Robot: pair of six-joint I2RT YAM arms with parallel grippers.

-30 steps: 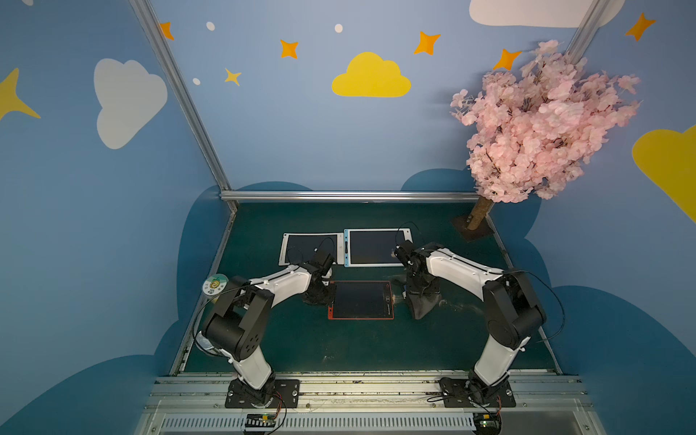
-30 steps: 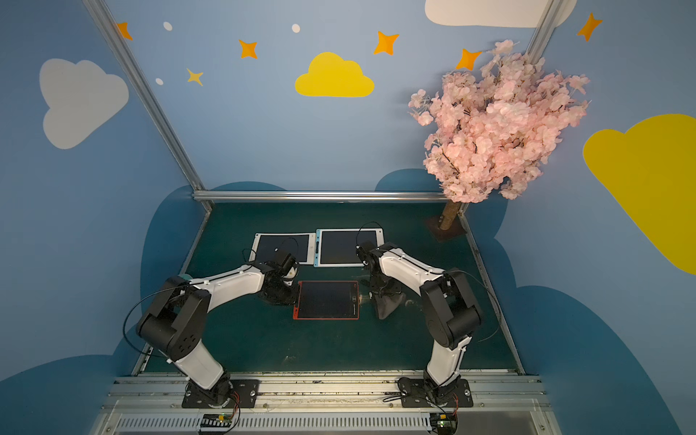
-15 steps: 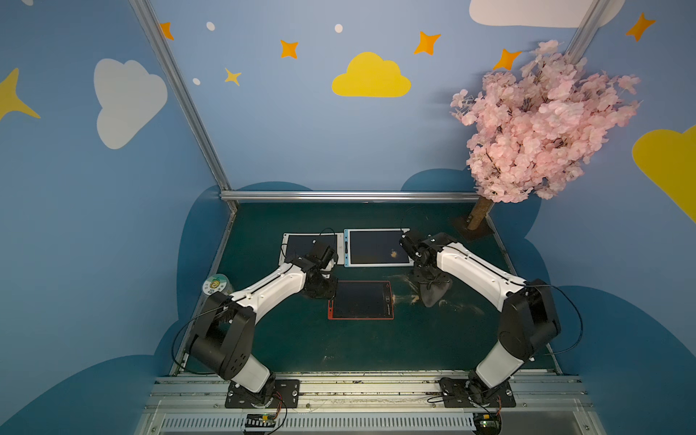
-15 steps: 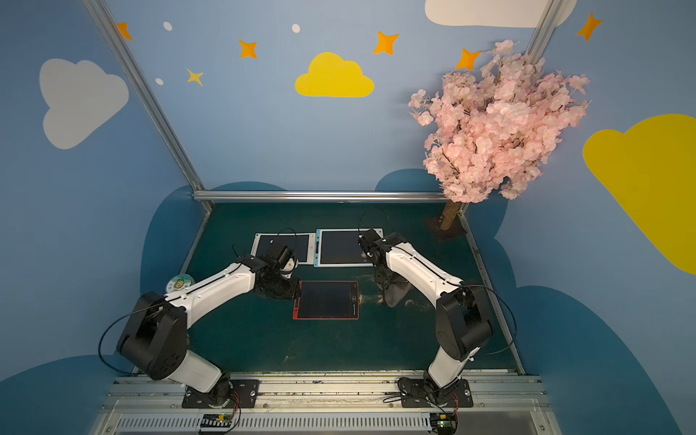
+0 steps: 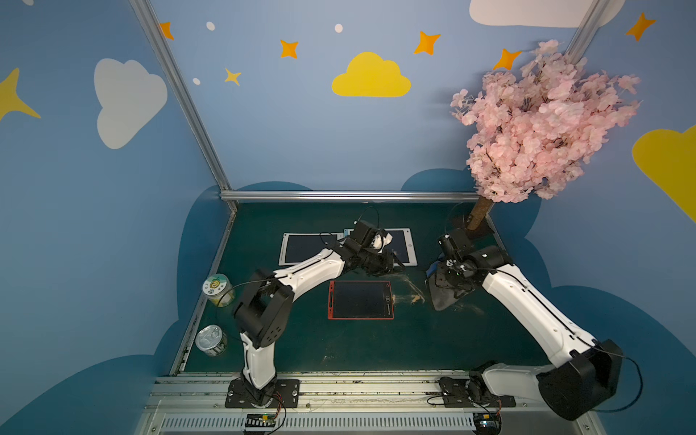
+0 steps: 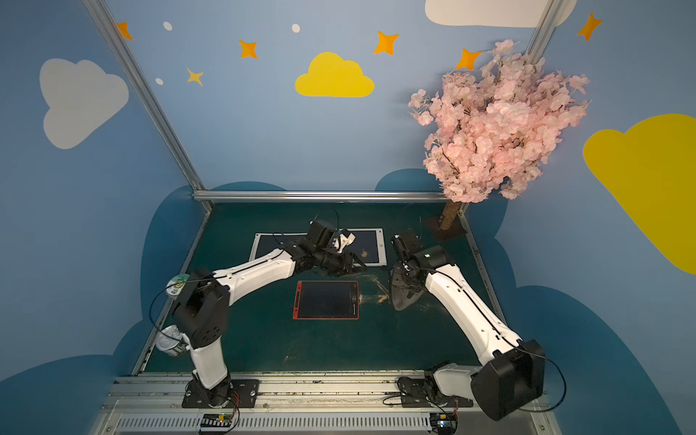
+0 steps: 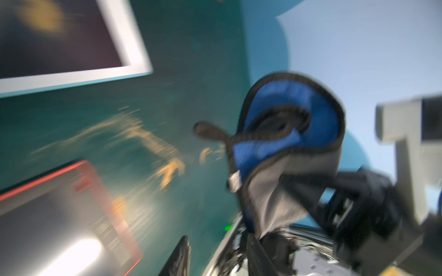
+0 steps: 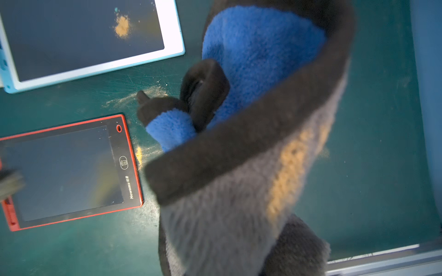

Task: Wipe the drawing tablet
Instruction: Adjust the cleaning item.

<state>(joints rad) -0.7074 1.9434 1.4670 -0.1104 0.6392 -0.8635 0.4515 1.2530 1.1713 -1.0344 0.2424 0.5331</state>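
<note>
Red-framed, black-screen drawing tablet (image 5: 360,300) lies flat mid-mat, landscape, nothing touching it. In the R wrist view the bezel reads "Newsmy" + two small characters I can't make out, plus a bin-icon button & a red oval button. The screen shows a faint tan smear.

R gripper (image 5: 450,274) is clamped tight on a grey-and-blue fleece cloth w/ black trim (image 5: 446,297). The cloth hangs from it just beside the tablet's right edge, not on it. Can't tell if its low end touches the mat. There's a tan streak on the cloth's grey side. Tan powder (image 5: 412,295) lies on the dark green mat (image 5: 376,346) btwn tablet & cloth.

L gripper (image 5: 393,264) is over the near edge of a white-framed tablet w/ light-blue rim (image 5: 405,248), jaws partly apart, holding nothing. That screen has a tan powder spot. A second white-framed tablet (image 5: 297,248) lies beside it.

Two tins stand at the mat's left edge: one w/ yellow-green label & printed lid (image 5: 217,290), one silver pull-tab tin (image 5: 211,340). The print is too small to read.
</note>
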